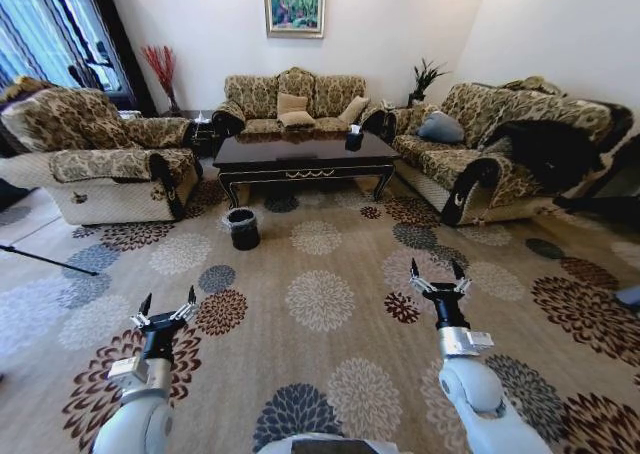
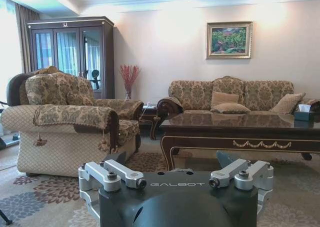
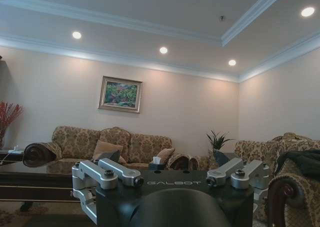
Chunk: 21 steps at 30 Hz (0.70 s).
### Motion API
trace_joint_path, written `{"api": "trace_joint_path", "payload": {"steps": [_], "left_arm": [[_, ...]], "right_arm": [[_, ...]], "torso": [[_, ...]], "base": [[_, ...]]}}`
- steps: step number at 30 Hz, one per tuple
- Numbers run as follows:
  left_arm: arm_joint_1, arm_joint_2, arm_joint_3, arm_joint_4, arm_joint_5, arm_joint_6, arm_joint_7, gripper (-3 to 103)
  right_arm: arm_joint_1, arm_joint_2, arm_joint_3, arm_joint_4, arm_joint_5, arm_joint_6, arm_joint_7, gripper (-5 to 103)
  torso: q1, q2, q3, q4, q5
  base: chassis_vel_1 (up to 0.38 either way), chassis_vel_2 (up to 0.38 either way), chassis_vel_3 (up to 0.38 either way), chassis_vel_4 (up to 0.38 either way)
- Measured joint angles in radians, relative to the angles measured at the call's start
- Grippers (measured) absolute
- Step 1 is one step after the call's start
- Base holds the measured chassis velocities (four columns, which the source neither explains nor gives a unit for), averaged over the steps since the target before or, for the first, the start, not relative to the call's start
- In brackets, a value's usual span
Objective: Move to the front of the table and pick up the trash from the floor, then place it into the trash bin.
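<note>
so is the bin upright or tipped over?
Upright. The trash bin stands on the carpet off the table's front-left corner, its rim and clear liner facing up. Cannot tell whether it holds anything.

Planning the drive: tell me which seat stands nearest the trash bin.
The armchair on the robot's left; the trash bin stands by its front corner, unlike either sofa.

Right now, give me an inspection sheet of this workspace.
Surface: patterned carpet, open floor between robot and table.
Job's things: table ahead, between the sofas; trash bin on the carpet off its front left corner; trash not made out.
Clutter: tissue box on the table.
End effectors: left end effector and right end effector both open, empty, raised over the carpet.
Cables: white cord on the side table.
Surroundings: three floral sofas, painting, cabinet.
</note>
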Motion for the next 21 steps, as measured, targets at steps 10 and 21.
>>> {"api": "trace_joint_path", "payload": {"steps": [10, 21], "left_arm": [[0.000, 0.000, 0.000, 0.000, 0.000, 0.000, 0.000, 100], [0.000, 0.000, 0.000, 0.000, 0.000, 0.000, 0.000, 100]], "right_arm": [[0.000, 0.000, 0.000, 0.000, 0.000, 0.000, 0.000, 100], [0.000, 0.000, 0.000, 0.000, 0.000, 0.000, 0.000, 100]], "torso": [[0.020, 0.043, 0.024, 0.0000, 0.0000], [0.040, 0.092, 0.052, 0.0000, 0.0000]], "base": [[0.000, 0.000, 0.000, 0.000], [0.000, 0.000, 0.000, 0.000]]}}
